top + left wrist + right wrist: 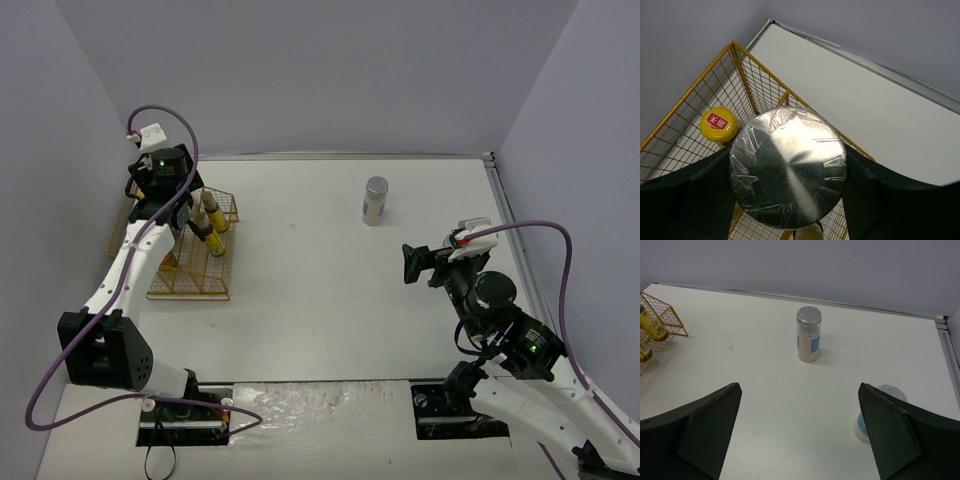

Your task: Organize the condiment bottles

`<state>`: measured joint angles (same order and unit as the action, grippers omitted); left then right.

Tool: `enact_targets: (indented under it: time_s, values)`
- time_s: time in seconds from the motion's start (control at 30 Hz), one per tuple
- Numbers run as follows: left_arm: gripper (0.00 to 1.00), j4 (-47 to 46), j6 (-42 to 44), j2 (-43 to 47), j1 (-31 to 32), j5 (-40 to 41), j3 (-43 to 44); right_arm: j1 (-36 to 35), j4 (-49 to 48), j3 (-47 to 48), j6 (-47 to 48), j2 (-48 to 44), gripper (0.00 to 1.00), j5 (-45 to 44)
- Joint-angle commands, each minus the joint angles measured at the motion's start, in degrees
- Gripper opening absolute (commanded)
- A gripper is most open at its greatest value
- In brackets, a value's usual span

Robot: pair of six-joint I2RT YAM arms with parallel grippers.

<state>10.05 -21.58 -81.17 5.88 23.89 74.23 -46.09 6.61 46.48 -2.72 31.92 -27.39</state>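
Silver-lidded jar (787,167), gripped between the left fingers (685,200), is over the white table (850,110) and a gold wire rack (740,75); a yellow-capped bottle (719,125) sits just left. Ahead of the wide-spread right fingers (705,425) stands a second jar (808,335); a third jar (890,391) peeks beside the right-hand finger.

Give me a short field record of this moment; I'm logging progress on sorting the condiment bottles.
left jaws: closed on a silver-lidded jar, over the gold rack
beside it: yellow-capped bottle, inside the rack
right jaws: open, empty, above the table
on table: upright jar towards the back; second jar, partly hidden behind the right jaws
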Motion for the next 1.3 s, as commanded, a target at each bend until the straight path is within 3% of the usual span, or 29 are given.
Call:
enact_targets:
  time_s: [0.0, 0.23, 0.6, 1.03, 1.27]
  values:
    - [0.0, -8.4, -0.8, 1.3, 1.3, 2.1, 1.0, 0.4, -5.0, 0.4, 1.0, 0.8, 1.0, 0.3]
    - [0.0, -11.6, -0.6, -0.3, 1.8, 1.9, -0.6, 0.4, -5.0, 0.5, 1.0, 0.9, 1.0, 0.5]
    - [0.18, -12.3, -2.1, -3.4, 1.8, 0.5, -1.5, 0.4, -5.0, 0.3, 0.8, 0.9, 1.0, 1.0]
    - [0.48, -10.8, -5.1, -5.9, 1.7, 2.3, -1.6, 0.4, -5.0, 0.1, 0.7, 0.8, 1.0, 1.5]
    - [0.72, -10.1, -7.2, -6.6, 1.7, 3.2, -1.6, 0.4, -5.0, 0.0, 0.6, 0.6, 1.0, 1.5]
